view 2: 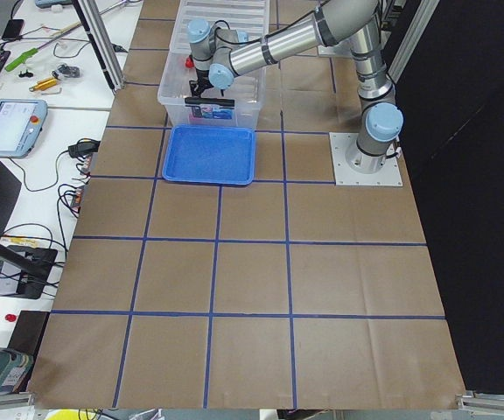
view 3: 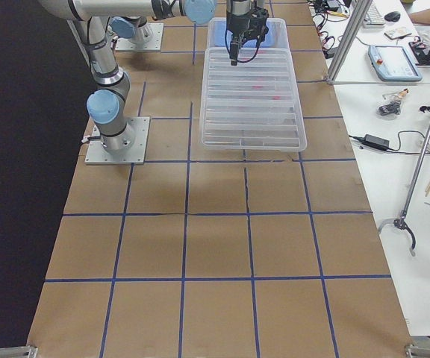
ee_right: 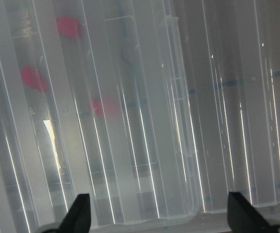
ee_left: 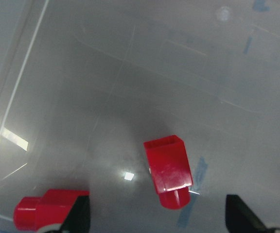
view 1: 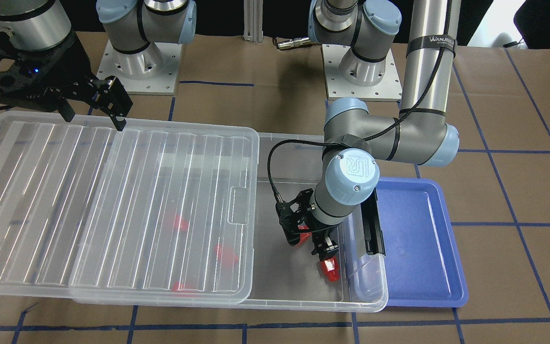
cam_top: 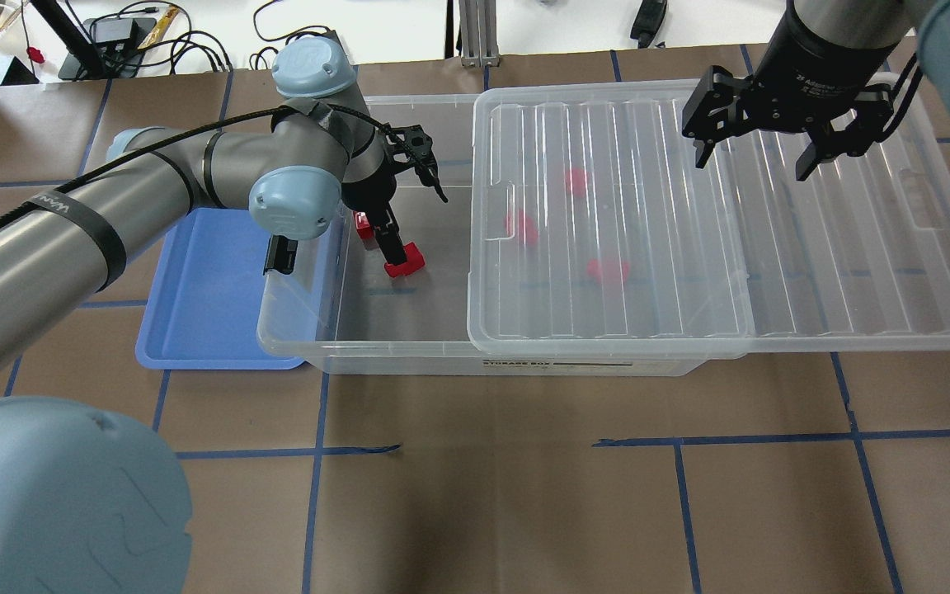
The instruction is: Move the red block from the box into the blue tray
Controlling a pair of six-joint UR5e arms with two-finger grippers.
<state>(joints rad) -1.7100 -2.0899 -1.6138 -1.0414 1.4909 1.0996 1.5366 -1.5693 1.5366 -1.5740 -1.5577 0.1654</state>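
My left gripper (cam_top: 391,252) is open, low inside the uncovered end of the clear box (cam_top: 376,351). In the left wrist view its fingertips (ee_left: 81,213) stand wide apart, with a red block (ee_left: 169,172) lying on the box floor between and ahead of them. That block also shows in the overhead view (cam_top: 403,262) and the front view (view 1: 331,270). A second red block (ee_left: 43,213) lies just beside the left finger. The blue tray (cam_top: 203,280) lies against the box's short end and holds nothing. My right gripper (cam_top: 759,157) is open above the lid (cam_top: 689,214).
The ribbed clear lid is slid sideways and overhangs the box's far end. Three more red blocks (cam_top: 576,180) (cam_top: 522,227) (cam_top: 609,269) show blurred under it. A black latch (cam_top: 279,254) hangs on the box wall next to the tray.
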